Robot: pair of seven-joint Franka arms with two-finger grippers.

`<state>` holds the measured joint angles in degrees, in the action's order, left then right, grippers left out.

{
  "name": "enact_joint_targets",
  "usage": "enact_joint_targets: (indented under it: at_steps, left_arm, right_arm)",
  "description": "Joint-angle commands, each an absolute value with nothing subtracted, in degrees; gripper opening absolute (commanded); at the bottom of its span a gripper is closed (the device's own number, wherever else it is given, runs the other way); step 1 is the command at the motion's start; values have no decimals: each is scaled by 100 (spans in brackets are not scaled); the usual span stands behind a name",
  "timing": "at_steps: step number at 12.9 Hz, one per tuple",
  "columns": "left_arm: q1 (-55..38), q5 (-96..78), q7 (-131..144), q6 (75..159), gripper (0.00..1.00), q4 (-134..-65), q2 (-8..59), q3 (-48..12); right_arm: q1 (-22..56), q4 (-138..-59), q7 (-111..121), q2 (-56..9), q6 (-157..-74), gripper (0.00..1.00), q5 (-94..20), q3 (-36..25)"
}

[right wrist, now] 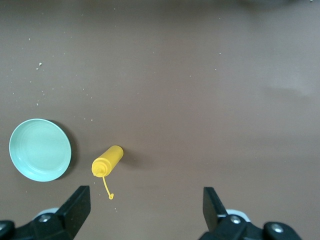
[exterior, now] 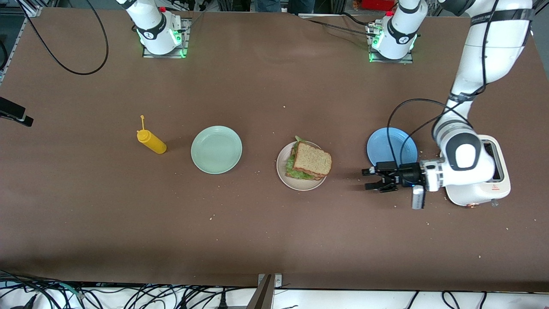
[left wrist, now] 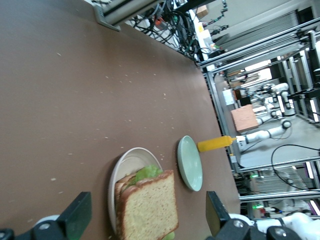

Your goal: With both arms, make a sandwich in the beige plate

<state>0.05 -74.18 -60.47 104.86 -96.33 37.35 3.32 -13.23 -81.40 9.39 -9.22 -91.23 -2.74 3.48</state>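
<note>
Brown table (exterior: 257, 240), crumbs scattered on it. Landmark: beige plate (exterior: 284, 174) mid-table, carrying the sandwich. Mint-green plate (exterior: 216, 149) beside it toward the right arm's end; yellow squeeze bottle (exterior: 151, 142) lying on its side past that plate. Blue plate (exterior: 386, 143) toward the left arm's end, white toaster (exterior: 497, 189) further toward that end.

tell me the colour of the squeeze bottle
Yellow; the bottle shows best in the right wrist view.
</note>
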Motion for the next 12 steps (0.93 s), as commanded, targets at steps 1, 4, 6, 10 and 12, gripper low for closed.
enact_joint_targets:
  at_steps: [1,4,6,10,12]
  left_arm:
    - [-9,-6474,-5495,10512,100,-9668,3184,745]
    - [-9,-5120,-4695,10512,100,-9528,2717,993]
    - [-9,-4206,-4021,10512,100,-9361,2480,1002]
    - [-219,-1992,-2396,10503,100,-9105,2084,792]
    - [-517,-649,-1629,10451,100,-9114,1812,765]
  right_arm:
    - [-1362,-8183,1099,-852,-9044,100,-404,343]
    - [-1371,-8183,1055,-870,-9062,100,-396,343]
    - [-1371,-8183,1064,-1036,-9105,100,-396,343]
    - [-1336,-8183,1072,-1414,-9359,100,-395,378]
    - [-1336,-8183,1081,-1599,-9404,100,-404,378]
